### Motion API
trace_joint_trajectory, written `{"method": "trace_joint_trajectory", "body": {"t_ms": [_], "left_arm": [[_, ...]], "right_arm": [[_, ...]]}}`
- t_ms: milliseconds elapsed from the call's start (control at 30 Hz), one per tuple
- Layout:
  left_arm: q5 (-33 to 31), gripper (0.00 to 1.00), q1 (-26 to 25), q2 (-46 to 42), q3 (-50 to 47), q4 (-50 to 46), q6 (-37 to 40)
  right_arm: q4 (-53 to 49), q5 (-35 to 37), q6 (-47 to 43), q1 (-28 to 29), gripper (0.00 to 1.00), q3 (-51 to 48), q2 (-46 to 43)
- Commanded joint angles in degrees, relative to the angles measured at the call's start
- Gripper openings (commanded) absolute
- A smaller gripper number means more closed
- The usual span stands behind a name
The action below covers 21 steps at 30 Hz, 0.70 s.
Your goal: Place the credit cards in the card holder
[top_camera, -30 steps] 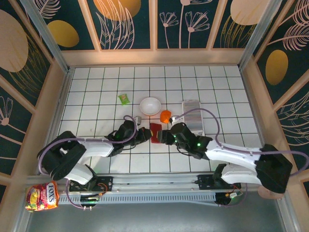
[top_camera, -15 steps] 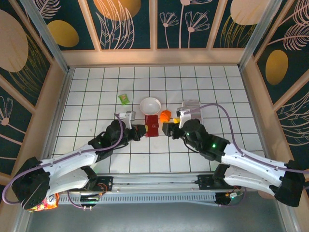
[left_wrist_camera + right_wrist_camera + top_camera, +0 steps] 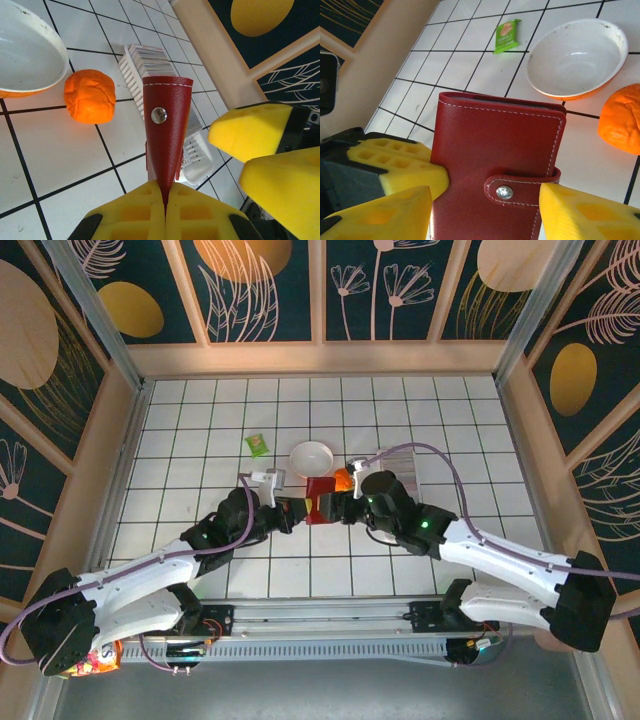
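Observation:
The dark red card holder is snapped closed and held up edge-on off the tiles, in front of the white bowl. My left gripper is shut on the card holder at its near edge. My right gripper is open, its yellow fingers standing on either side of the card holder, the right one by the strap end. The right gripper's fingers sit just right of the holder in the left wrist view. The credit cards stand as a ribbed row in a clear tray behind the right arm.
A white bowl and an orange lump lie just behind the holder. A green packet lies further left. A candy bag sits outside the near left corner. Wooden walls ring the tiled floor.
The card holder has gone from lying on the tiles to being held up by the left gripper. The right gripper has risen, close up against it.

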Motion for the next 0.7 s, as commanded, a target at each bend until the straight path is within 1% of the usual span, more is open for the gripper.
{"method": "trace_joint_trajectory", "body": {"t_ms": [0, 333, 533, 667], "left_arm": [[1.3, 0.00, -0.5, -0.8, 1.3, 3.1, 0.6], [1.0, 0.00, -0.6, -2.0, 1.0, 3.4, 0.3], [0.6, 0.00, -0.6, -2.3, 0.4, 3.7, -0.3], [-0.4, 0.00, -0.6, -2.8, 0.0, 3.3, -0.4]], "right_arm": [[-0.4, -0.8, 1.0, -0.1, 0.59, 2.4, 1.9], [-0.9, 2.0, 1.9, -0.1, 0.60, 1.7, 5.8], [-1.8, 4.8, 2.6, -0.1, 0.55, 0.9, 6.9], [-2.7, 6.9, 3.1, -0.2, 0.45, 0.2, 6.9]]}}
